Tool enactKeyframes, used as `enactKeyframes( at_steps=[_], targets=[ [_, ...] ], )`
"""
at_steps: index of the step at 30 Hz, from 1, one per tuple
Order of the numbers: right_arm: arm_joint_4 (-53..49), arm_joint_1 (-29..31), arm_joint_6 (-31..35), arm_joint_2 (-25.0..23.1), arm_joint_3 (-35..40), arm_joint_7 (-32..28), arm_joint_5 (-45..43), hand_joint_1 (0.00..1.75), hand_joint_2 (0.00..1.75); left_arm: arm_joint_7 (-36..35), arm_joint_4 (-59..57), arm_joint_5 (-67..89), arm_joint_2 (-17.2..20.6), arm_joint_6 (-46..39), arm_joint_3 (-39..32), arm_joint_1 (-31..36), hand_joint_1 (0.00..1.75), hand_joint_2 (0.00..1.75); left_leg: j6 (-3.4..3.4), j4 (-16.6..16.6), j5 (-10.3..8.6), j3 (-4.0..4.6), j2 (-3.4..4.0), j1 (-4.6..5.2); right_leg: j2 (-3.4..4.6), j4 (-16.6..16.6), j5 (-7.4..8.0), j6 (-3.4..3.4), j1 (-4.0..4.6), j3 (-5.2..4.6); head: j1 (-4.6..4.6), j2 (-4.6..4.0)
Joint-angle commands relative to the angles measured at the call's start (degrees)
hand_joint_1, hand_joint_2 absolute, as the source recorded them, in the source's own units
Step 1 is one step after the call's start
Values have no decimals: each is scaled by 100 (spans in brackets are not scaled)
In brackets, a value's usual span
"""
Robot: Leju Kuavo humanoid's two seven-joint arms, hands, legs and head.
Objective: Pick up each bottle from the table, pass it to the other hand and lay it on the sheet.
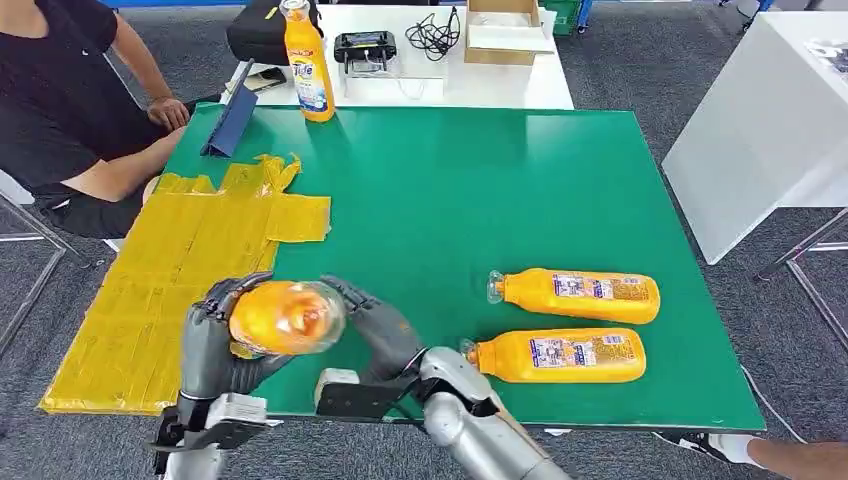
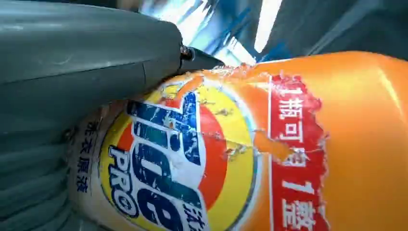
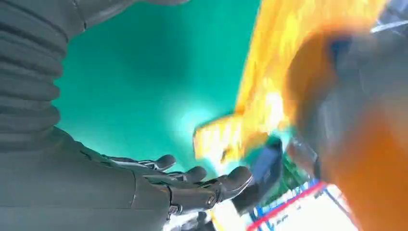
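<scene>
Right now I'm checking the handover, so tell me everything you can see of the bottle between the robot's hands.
The held bottle is orange, glossy plastic, seen end-on from the head view, raised above the near table edge beside the yellow sheet. The left wrist view shows a worn, peeling label with a blue-lettered round logo and a red strip of white characters. The left hand wraps its fingers around it; the right hand sits close alongside with fingers spread, and contact there cannot be told.

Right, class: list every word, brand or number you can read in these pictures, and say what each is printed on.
"PRO", under big blue brand letters cut off by the frame: held bottle.
"1瓶可" and "1 整", red band: same bottle.
Upright bottle: brand "Tide".
Two lying bottles: labels too small.
</scene>
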State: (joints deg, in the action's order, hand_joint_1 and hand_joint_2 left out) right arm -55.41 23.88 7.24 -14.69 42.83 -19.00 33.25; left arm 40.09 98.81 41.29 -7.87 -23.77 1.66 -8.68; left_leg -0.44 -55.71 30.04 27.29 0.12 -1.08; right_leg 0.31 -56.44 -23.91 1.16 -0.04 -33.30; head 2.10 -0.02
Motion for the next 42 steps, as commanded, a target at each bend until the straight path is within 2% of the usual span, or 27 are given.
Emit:
enactKeyframes(
  at_steps=[1,2,3,5,12,14,17,19,21,27,35,36,37,38,42],
  targets=[
    [-1583,13,-426,998,-388,-101,-324,0,175,-934,-1248,2382,561,-738,-125,239,175,175,9,15,-4,-18,-17,3,-17,15,0,4,-3,23,4,0],
    [-1717,17,-499,1105,-405,-100,-408,0,175,-911,-1487,2328,648,-886,-125,283,175,175,10,22,-5,-28,-16,2,-17,22,0,3,-1,32,2,0],
    [-1866,-1,-636,1255,-465,-138,-625,0,175,-1232,-1866,2994,781,-1048,-185,369,175,175,10,27,-6,-35,-21,4,-23,24,-1,3,-3,38,2,0],
    [-1962,-11,-694,1386,-490,-139,-670,0,175,-1247,-2166,3023,850,-1214,-209,438,175,175,9,27,-10,-28,-30,7,-30,22,0,2,-6,33,0,0],
    [-1950,-15,-690,1374,-482,-139,-665,0,175,-1244,-2171,3022,827,-1227,-189,460,175,175,7,15,-1,-22,-9,2,-10,11,-2,1,-2,21,2,0],
    [-1888,56,-708,1533,-444,-81,-690,0,175,-1692,-2357,3484,925,-1191,-186,522,175,175,9,14,-1,-23,-17,1,-18,14,-3,3,0,25,2,0],
    [-1800,151,-972,1914,-485,-74,-842,0,175,-1994,-3209,3657,1067,-1106,-292,885,175,175,8,12,-5,-14,-17,4,-16,10,0,4,-4,18,4,0],
    [-1683,238,-1712,2353,-517,-191,-1430,0,175,-2071,-3821,3601,1215,-1052,-349,1140,175,175,7,13,-8,-15,-22,5,-22,12,1,3,-4,21,0,0],
    [-1829,76,-1682,2673,-605,-369,-1453,0,175,-2096,-4156,3536,1276,-1081,-427,1271,175,175,9,16,-11,-18,-35,8,-33,17,1,4,-7,30,2,0],
    [-1995,-6,-1679,2654,-591,-338,-1426,0,175,-2073,-4142,3510,1264,-1086,-422,1259,175,175,6,10,1,-23,-8,8,-6,7,-2,1,-9,25,2,0],
    [-2132,-213,-1622,3059,-573,-287,-1141,0,175,-2197,-4675,3367,1360,-998,-667,1521,175,175,9,16,-5,-30,-10,6,-10,14,5,1,-7,34,2,0],
    [-2118,-263,-1619,3085,-583,-296,-1072,0,175,-2403,-4832,3576,1376,-1040,-659,1597,175,175,8,12,-3,-24,-6,6,-5,9,5,1,-8,32,2,0],
    [-2122,-322,-1603,3088,-612,-310,-1031,0,175,-2561,-4893,3752,1373,-1141,-655,1626,14,175,10,17,-4,-31,-7,6,-6,14,6,2,-7,40,4,0],
    [-2123,-358,-1598,3076,-631,-319,-1018,0,175,-2700,-4953,3908,1350,-1186,-657,1660,0,175,11,20,-6,-34,-5,6,-4,18,9,2,-7,43,2,0],
    [-1849,-233,-1591,2903,-511,-296,-899,0,175,-2983,-4747,4367,1264,-1469,-556,1630,0,175,9,14,-3,-44,-5,4,-4,13,7,2,-5,52,2,0]
  ],
)
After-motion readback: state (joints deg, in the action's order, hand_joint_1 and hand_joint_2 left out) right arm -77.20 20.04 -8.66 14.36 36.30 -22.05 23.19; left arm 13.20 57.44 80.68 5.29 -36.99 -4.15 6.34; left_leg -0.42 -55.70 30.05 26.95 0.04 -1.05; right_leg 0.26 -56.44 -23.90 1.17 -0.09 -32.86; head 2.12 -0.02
